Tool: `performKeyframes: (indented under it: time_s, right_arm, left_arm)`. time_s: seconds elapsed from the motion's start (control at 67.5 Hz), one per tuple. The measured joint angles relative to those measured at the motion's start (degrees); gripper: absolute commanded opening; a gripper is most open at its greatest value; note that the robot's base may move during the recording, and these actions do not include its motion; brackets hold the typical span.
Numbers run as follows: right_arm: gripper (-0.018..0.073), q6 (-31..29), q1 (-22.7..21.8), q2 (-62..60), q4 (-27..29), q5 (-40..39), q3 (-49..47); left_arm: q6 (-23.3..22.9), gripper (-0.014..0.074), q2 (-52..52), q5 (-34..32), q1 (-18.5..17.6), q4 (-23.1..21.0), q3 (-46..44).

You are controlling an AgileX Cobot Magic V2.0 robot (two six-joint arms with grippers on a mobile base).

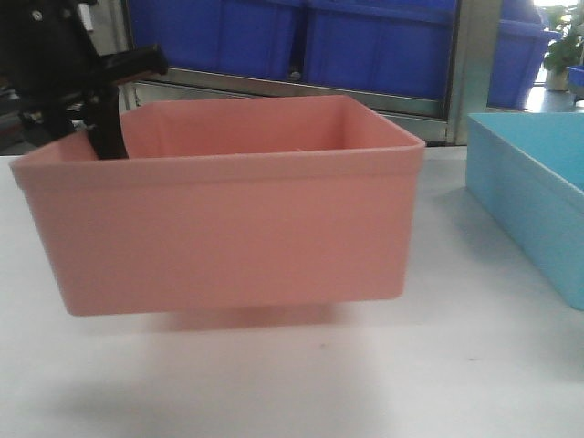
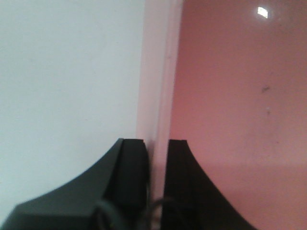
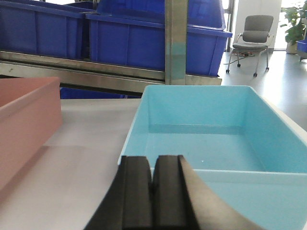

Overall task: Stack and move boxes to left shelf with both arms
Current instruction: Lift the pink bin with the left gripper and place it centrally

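Clamping the left wall of the pink tub point(image 1: 228, 228), the left gripper point(image 2: 157, 143) has one finger inside & one outside the rim. Tub looks slightly raised off the grey tabletop point(image 1: 365, 383), w/ shadow beneath. At the near rim of the blue tub point(image 3: 192, 108), which sits apart to the right, the right gripper point(image 3: 152, 160) has its fingers pressed together, holding nothing.

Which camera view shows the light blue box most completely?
The right wrist view: the blue box shows its open inside and rims. The front view catches only one end at the picture's edge. The left wrist view shows none of it.
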Motion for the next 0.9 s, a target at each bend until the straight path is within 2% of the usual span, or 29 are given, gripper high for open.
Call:
performKeyframes:
  time_s: [0.163,0.385,0.666,0.785,0.903]
  right_arm:
    - [0.0067,0.00,0.00,0.00,0.00,0.00,0.00]
    - [0.0067,0.00,0.00,0.00,0.00,0.00,0.00]
    - [0.0067,0.00,0.00,0.00,0.00,0.00,0.00]
    - [0.0067,0.00,0.00,0.00,0.00,0.00,0.00]
    - [0.0067,0.00,0.00,0.00,0.00,0.00,0.00]
  left_arm:
    - [-0.99,-0.0001,0.13,-6.35,-2.95,0.33,4.69]
    - [-1.02,-0.0001,2.45,-8.05,-4.86,0.20,5.19]
    - [-1.02,0.0007,4.10,-9.17,-4.85,-0.97,5.09]
    - [-1.02,0.0118,4.10,-9.17,-4.85,-1.36,5.09]
    - [-1.24,0.0338,4.50,-9.20,-4.85,-2.58,5.09]
